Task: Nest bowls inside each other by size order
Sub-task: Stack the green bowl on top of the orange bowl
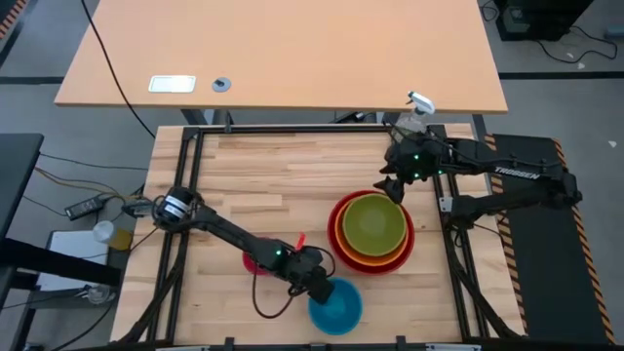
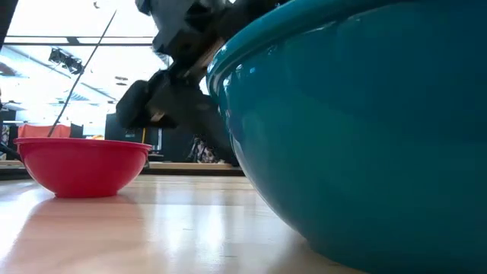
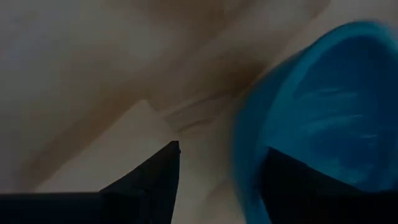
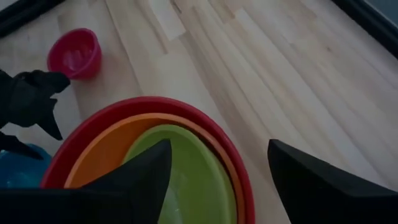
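Observation:
The blue bowl [image 1: 337, 305] sits on the table near its front edge and fills the right half of the low view [image 2: 358, 129]. My left gripper [image 1: 318, 286] is open at the bowl's left rim, with one finger [image 3: 298, 186] over the inside and the other [image 3: 155, 180] outside. The pink bowl [image 1: 253, 261] stands on the table behind my left arm and also shows in the low view [image 2: 84, 164]. The olive-green bowl [image 1: 373, 222] sits in the orange bowl [image 1: 343, 244], which sits in the red bowl [image 1: 408, 249]. My right gripper [image 1: 394, 185] hangs open and empty over the stack's far edge. My left gripper stands astride the blue bowl's rim [image 3: 245, 162], coming from above and from the table's left. One finger is inside the bowl and one outside. I cannot tell whether either finger touches the bowl.
A clear spray bottle [image 1: 417, 109] stands at the table's far right corner, just behind my right arm. A black frame [image 1: 190, 195] runs around the wooden table. Bare wood [image 1: 283, 180] lies between the arms, at the table's far middle.

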Controlling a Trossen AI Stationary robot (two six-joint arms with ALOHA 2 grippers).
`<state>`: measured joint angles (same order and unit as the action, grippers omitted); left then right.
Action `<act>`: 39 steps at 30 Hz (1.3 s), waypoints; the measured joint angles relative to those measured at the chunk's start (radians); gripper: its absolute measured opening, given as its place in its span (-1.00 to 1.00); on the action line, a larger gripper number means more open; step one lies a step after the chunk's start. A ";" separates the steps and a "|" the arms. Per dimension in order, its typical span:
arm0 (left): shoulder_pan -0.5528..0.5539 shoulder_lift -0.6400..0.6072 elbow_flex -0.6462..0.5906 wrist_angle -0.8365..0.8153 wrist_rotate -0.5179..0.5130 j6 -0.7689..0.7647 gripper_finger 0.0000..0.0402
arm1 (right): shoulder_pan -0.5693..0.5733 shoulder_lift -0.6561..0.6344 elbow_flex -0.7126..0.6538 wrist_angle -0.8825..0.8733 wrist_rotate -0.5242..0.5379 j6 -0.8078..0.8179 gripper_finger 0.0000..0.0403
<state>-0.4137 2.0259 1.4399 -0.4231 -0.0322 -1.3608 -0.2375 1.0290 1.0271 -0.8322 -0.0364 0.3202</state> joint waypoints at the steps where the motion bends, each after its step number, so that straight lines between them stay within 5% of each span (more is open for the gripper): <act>1: 0.000 0.008 0.000 0.000 0.000 0.009 -0.01 | 0.012 0.000 0.000 0.000 0.016 0.008 0.33; 6: 0.001 0.009 0.000 -0.006 -0.001 0.048 -0.21 | 0.063 0.000 0.000 -0.001 0.045 0.059 0.29; 14: 0.005 0.009 -0.001 -0.007 -0.001 0.082 -0.93 | 0.107 0.000 0.000 -0.037 0.045 0.106 0.21; 22: -0.011 -0.038 -0.001 -0.001 0.000 0.100 -0.94 | 0.159 0.000 0.000 -0.201 0.148 0.113 0.19; 32: -0.025 -0.201 -0.001 -0.022 -0.004 0.203 -0.94 | 0.215 0.044 -0.129 -0.196 0.371 0.104 0.19; 39: 0.005 -0.262 -0.001 -0.039 -0.160 0.294 -0.94 | 0.215 0.129 -0.174 -0.160 0.299 0.059 0.19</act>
<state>-0.4086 1.7640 1.4391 -0.4618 -0.1924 -1.0667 -0.0223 1.1577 0.8529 -0.9924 0.2630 0.3790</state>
